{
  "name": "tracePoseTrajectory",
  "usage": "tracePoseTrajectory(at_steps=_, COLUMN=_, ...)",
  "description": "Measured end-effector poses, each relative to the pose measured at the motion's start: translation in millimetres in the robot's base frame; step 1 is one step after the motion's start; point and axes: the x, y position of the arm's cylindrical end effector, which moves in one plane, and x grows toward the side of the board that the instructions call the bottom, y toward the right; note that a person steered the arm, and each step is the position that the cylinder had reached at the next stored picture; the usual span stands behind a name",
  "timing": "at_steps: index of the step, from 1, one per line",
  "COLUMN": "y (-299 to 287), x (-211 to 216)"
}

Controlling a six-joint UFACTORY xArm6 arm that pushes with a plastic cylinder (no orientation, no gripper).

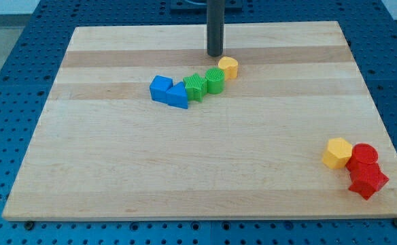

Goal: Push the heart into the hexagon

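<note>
The yellow heart (228,67) lies near the view's top centre, at the right end of a row of blocks. The yellow hexagon (336,152) lies far off at the view's lower right. My tip (215,55) stands just to the upper left of the heart, very close to it or touching it. The heart touches a green round block (214,81) to its lower left.
The row continues leftwards with a second green block (196,87), a blue triangle (178,96) and another blue block (160,88). A red round block (364,154) and a red star-like block (368,179) sit against the hexagon's right. The wooden board (117,170) ends in blue pegboard all round.
</note>
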Motion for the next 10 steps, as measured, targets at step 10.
tracePoseTrajectory(at_steps=10, y=67, x=232)
